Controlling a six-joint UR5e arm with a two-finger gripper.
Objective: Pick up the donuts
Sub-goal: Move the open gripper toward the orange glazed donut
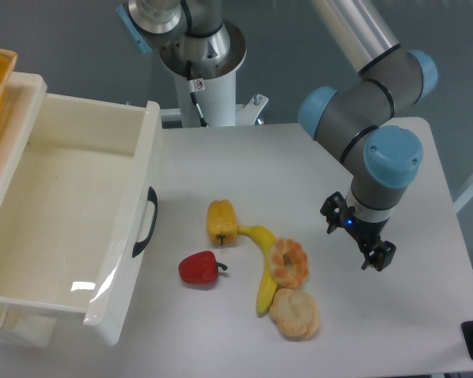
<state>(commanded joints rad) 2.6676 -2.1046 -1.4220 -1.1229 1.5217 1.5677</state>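
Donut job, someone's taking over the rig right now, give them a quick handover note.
Hand: open, empty, above the table, right of the food.
Donut: on the table, touching the banana; a pale bun lies just in front of it. Yellow pepper and red pepper sit to its left.
Done: nothing grasped yet.
Left: move over the donut, close on it, lift.

White table (221,157), donuts (288,262) lay touching a banana (263,268), pale bun (295,313) just below, yellow pepper (221,223), red pepper (199,268), open drawer (87,213) left, pincer (361,240) hung right of the donuts, apart from them
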